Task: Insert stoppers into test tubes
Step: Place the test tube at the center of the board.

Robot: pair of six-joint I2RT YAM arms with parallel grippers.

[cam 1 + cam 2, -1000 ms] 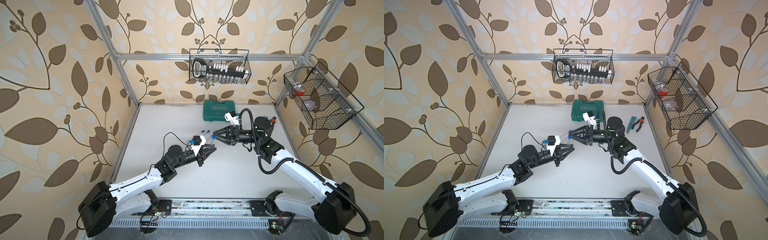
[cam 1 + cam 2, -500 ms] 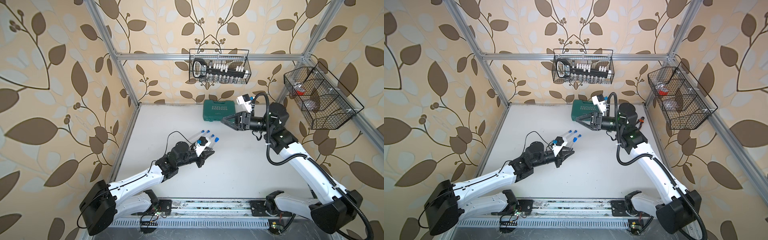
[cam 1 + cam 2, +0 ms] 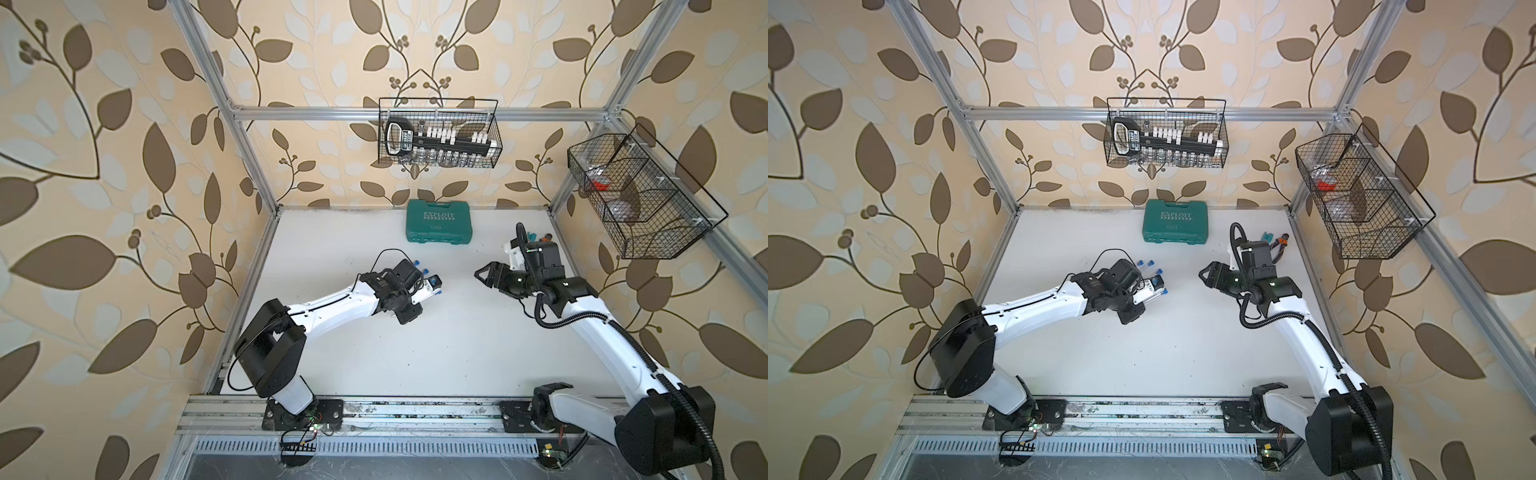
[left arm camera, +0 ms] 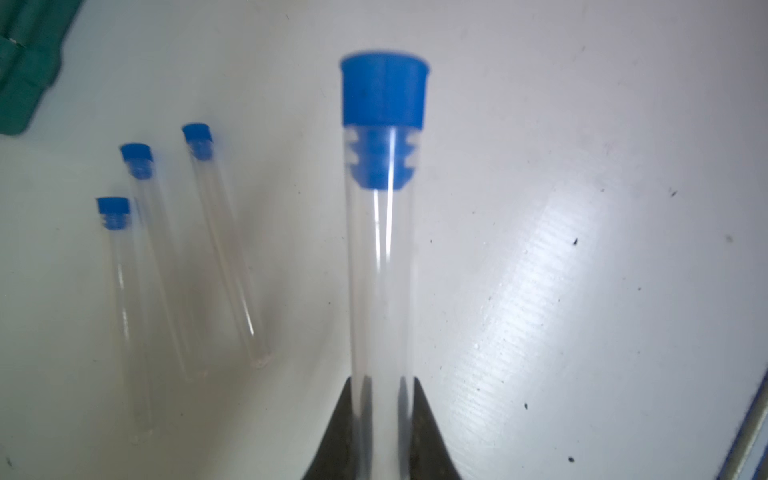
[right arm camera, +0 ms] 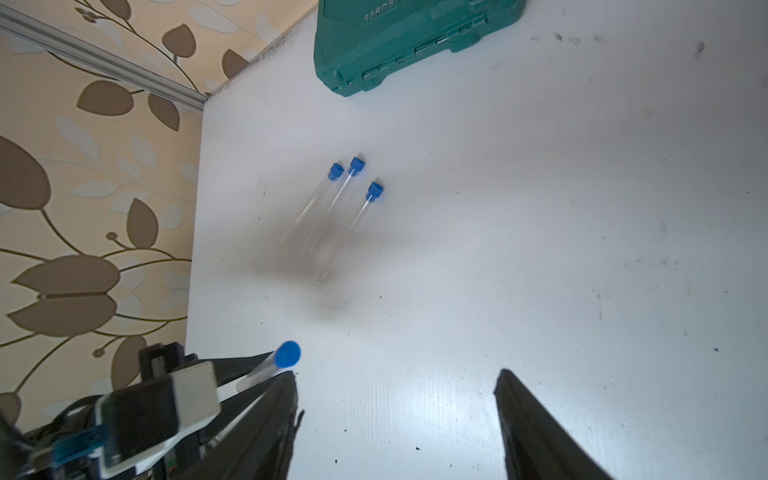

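Since every tube in view carries a plug, the inserting looks finished, and the step in hand is most likely setting down the last piece. The left jaws are clamped on the fourth test tube [image 4: 380,270] near its rounded end, holding it clear above the counter [image 4: 582,208]. Its stopper [image 4: 384,93] is pressed in, so the ribbed plug shows through the clear wall and the wider cap sits against the rim. The three other test tubes [image 5: 345,237] lie close together on the counter, not quite parallel, between the held tube and the green case [image 5: 415,41]. Their blue stoppers [image 5: 356,164] all point toward that case. The right jaws stand apart and empty, well away from the left arm. The next move probably calls for lowering the held tube nearly level beside the three, then letting go only when it is close to the surface. The tubes are slim, glossy and thin-walled; whether they are glass or plastic I cannot tell. Being round and smooth, they would roll easily on the flat white counter, which is somewhat glossy and flecked with dark specks. The stoppers are an opaque, dull bright blue, slightly tapered, and look softer than the tubes.
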